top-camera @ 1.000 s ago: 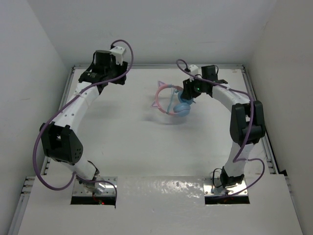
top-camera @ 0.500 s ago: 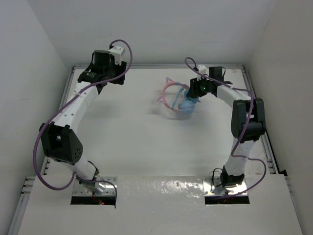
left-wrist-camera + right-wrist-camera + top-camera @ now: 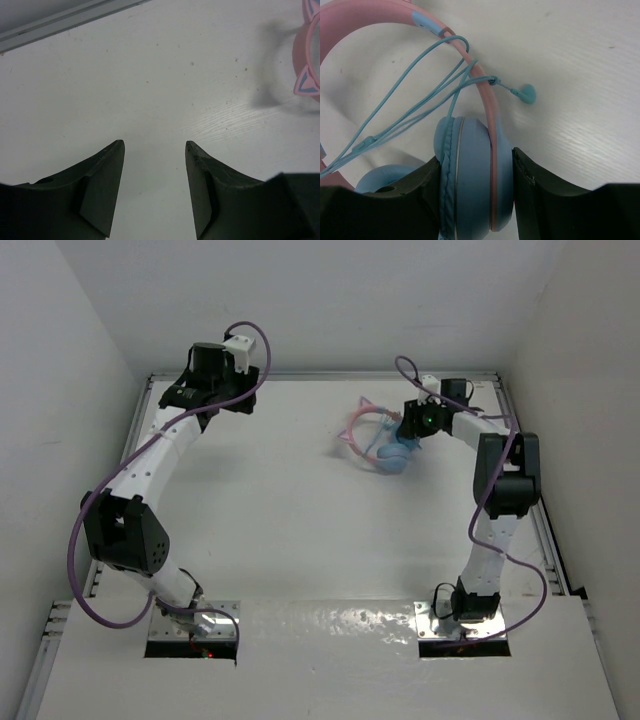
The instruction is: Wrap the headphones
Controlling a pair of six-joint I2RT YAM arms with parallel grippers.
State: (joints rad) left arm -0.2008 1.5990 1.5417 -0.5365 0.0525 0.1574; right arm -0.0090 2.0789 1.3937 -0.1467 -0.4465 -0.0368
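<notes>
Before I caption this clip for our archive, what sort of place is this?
Probably a lab robot test cell: a white table boxed in by plain white walls, left arm and right arm bolted at its near edge, the right gripper clamping the headphones.

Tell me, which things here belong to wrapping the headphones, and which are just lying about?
Job: headphones; their light blue cord; right gripper clamping one ear cup.
Just there: left gripper, open and empty; purple robot cables; white table.

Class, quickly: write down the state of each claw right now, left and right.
Left claw: open, holding nothing.
Right claw: closed on the headphones.
</notes>
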